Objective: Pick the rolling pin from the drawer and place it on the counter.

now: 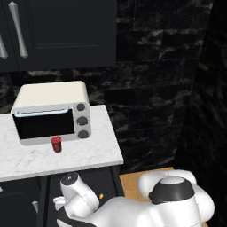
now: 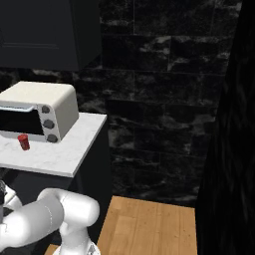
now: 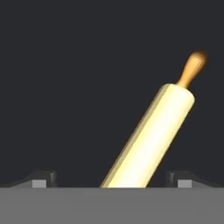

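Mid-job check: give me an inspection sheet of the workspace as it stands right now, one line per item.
Surface: white marble counter above black cabinets, bare at its right end.
Job's things: rolling pin lies on the dark drawer floor, slanting between the fingers, one orange-tan handle at upper right; not yet lifted.
Clutter: toaster oven on the counter; small red can in front of it.
Grippers: gripper open, fingers either side of the pin, not closed on it.
Cables: nothing seen.
Surroundings: black tile wall, upper cabinet, wooden floor.
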Robot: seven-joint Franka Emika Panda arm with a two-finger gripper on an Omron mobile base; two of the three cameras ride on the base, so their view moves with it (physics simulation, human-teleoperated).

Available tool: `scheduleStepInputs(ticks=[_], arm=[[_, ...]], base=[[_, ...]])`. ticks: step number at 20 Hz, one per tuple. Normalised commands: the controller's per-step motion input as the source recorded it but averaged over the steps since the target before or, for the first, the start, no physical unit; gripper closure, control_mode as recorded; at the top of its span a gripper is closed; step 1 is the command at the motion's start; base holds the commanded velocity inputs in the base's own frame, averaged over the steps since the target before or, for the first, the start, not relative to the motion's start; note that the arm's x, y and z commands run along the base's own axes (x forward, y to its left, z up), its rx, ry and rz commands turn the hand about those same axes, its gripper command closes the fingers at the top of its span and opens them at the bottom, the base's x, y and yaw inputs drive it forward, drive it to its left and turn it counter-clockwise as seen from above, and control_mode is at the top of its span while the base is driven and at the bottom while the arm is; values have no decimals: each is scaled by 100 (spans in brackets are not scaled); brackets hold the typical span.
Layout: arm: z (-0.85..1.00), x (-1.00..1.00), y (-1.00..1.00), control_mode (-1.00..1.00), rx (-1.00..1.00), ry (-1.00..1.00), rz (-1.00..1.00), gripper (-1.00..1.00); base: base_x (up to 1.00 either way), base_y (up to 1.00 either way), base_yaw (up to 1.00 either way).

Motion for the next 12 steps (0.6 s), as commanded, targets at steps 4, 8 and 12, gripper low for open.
scheduleStepInputs(ticks=[4,8,12], arm=[[-26,0,0,-100,0,-10,-12,-100],[-12,0,-10,-100,0,0,-3,-100],[-7,0,-27,-100,0,2,0,-100]], base=[[0,0,0],[0,0,0],[0,0,0]])
